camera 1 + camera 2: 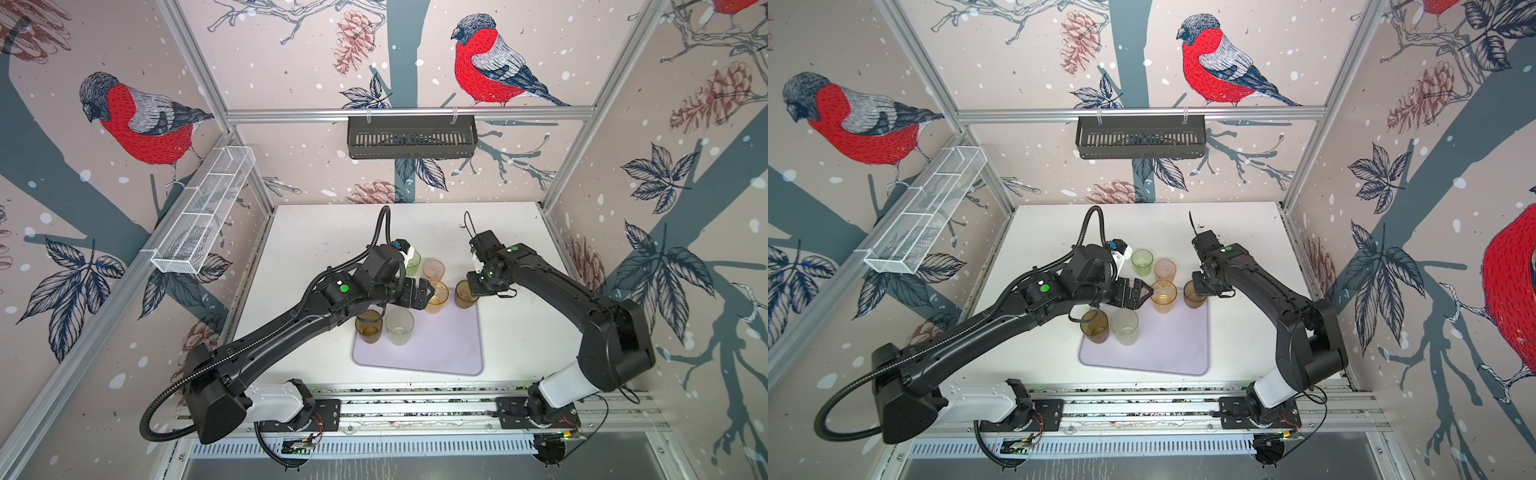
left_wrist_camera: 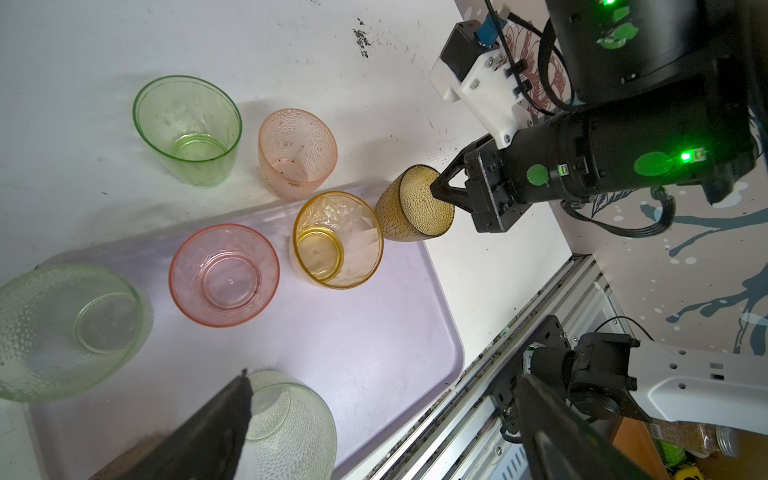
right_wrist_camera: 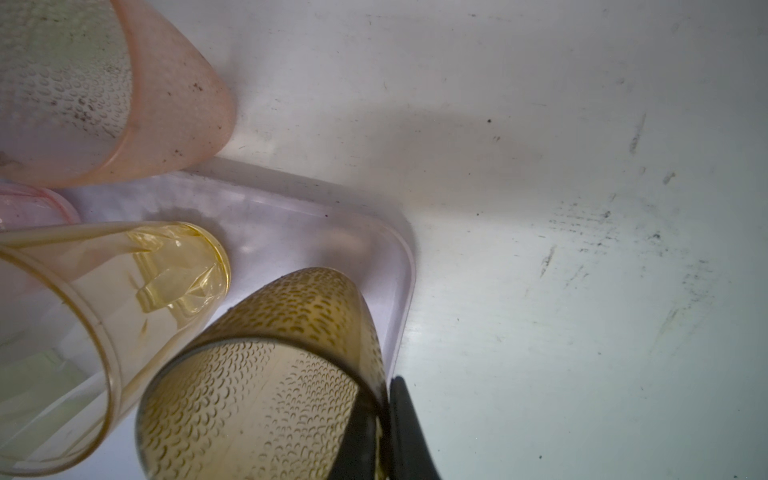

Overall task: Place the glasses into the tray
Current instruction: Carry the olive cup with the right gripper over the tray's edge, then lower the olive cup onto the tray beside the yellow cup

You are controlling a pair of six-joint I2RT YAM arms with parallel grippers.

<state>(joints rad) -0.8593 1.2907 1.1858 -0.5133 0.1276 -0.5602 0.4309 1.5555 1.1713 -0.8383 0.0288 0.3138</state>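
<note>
Now, on the white tabletop [image 1: 316,232], at the flat pale lilac rectangular tray's [image 1: 440,349] 1 o'clock corner, our right claw [image 2: 438,189] pinches the brown dimpled plastic tumbler's [image 2: 415,208] wall. We should seat it flat inside the rim, clear of the amber faceted tumbler [image 2: 336,241] at its 9. Our left claw [image 1: 428,294] hangs spread. The clear green tumbler [image 2: 187,129] and peach dimpled tumbler [image 2: 297,151] stand off-tray, past 12.

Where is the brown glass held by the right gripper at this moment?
In both top views the brown glass is at the tray's far right corner, just right of the amber glass, its rim pinched by the right gripper.
</note>
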